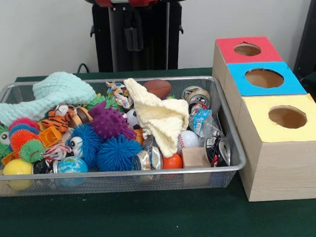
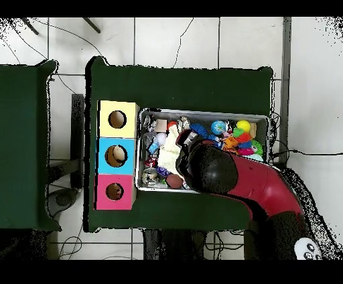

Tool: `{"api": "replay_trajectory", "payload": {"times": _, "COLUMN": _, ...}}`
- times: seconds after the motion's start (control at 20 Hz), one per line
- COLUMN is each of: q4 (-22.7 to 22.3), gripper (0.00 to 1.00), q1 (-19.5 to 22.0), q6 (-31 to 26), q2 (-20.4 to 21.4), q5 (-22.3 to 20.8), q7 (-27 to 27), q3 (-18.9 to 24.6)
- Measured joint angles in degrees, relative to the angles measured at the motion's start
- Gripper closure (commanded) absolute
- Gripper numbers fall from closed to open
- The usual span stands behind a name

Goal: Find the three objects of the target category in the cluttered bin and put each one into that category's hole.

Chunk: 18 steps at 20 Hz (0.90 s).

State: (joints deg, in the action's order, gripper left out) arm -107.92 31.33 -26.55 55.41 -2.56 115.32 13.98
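Facing the green cloth-covered worktop from the front, we see a silver wire-mesh bin heaped with toys: a knitted pale mint cloth draped over its left rim, a cream waffle-textured cloth bunched in the middle, a purple spiky rubber ball, two blue shaggy rubber balls, a smooth yellow ball, a small globe ball, a brown football, a white baseball and a plain wooden cube. Just beside the bin's right rim stand three pale wooden boxes, each with a round hole in its lid: red-topped, blue-topped and yellow-topped. Only the arm's red and black wrist and dark fingers show at the top edge.

From overhead, the red and black arm reaches across the bin, its dark rounded head covering the bin's middle beside the cream cloth. The end effector is hidden beneath it, so we cannot tell whether it is spread or pressed together.
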Motion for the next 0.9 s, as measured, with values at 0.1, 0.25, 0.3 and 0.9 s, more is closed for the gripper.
{"api": "replay_trajectory", "payload": {"times": 0.1, "q4": 1.50, "gripper": 1.00, "q1": 0.18, "q6": 0.00, "q2": -0.97, "q5": -0.99, "q7": 0.00, "q3": 0.51}}
{"api": "replay_trajectory", "payload": {"times": 0.25, "q4": 3.78, "gripper": 1.00, "q1": 0.36, "q6": -0.01, "q2": -2.65, "q5": -2.31, "q7": 0.00, "q3": 1.28}}
{"api": "replay_trajectory", "payload": {"times": 0.3, "q4": 4.78, "gripper": 1.00, "q1": 0.45, "q6": -0.01, "q2": -3.47, "q5": -2.87, "q7": 0.00, "q3": 1.64}}
{"api": "replay_trajectory", "payload": {"times": 0.9, "q4": 13.81, "gripper": 1.00, "q1": 2.04, "q6": -2.13, "q2": -11.08, "q5": -7.62, "q7": 0.00, "q3": 4.38}}
